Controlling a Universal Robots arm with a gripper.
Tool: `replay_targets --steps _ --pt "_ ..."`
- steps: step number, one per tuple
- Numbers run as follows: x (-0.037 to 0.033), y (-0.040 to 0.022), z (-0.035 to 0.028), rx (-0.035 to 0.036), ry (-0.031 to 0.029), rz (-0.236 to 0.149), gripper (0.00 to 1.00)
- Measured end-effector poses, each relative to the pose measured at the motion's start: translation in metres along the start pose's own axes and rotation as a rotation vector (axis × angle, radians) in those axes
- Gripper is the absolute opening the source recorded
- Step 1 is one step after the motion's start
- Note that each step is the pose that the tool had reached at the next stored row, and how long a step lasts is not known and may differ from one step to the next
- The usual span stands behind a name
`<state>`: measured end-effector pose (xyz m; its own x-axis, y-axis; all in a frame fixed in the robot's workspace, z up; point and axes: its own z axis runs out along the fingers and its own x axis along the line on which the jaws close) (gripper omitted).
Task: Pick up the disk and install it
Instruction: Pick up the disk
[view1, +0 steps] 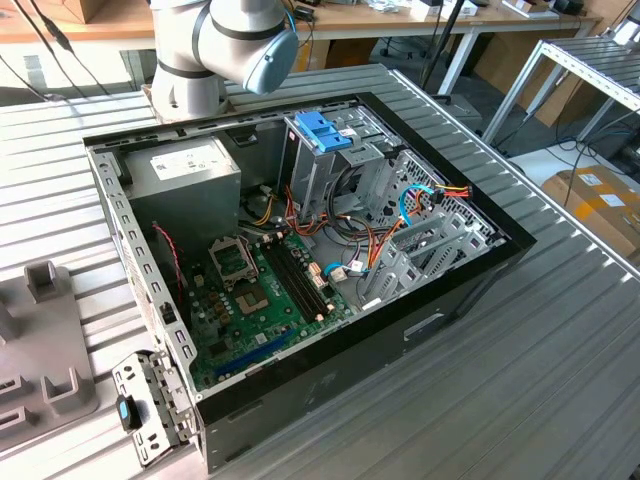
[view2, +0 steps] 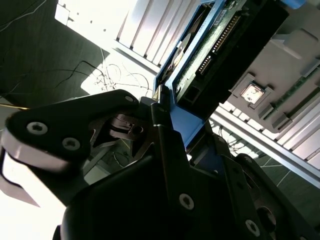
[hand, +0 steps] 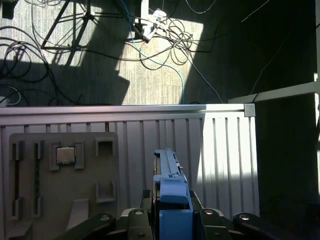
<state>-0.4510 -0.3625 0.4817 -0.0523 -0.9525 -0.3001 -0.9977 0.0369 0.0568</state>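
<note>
Ribbed metal table (view1: 560, 350) bears the open computer case (view1: 400, 335), exterior view. Second wrist view: gripper (view2: 167, 112) clenched on the disk (view2: 217, 45). First wrist view: disk aloft over table; holding it square should ease seating.

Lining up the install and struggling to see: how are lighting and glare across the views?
Exterior view: even light, the open computer case clear. First wrist view: hard sun patches on the table, deep shadow beyond it, the disk readable. Second wrist view: blown-out glare behind the dark pincer.
</note>
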Motion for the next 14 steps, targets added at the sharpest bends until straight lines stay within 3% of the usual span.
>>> replay_targets --steps 14 --pt "-0.0046 0.0009 -0.0147 -0.0015 -0.0286 -0.001 0.37"
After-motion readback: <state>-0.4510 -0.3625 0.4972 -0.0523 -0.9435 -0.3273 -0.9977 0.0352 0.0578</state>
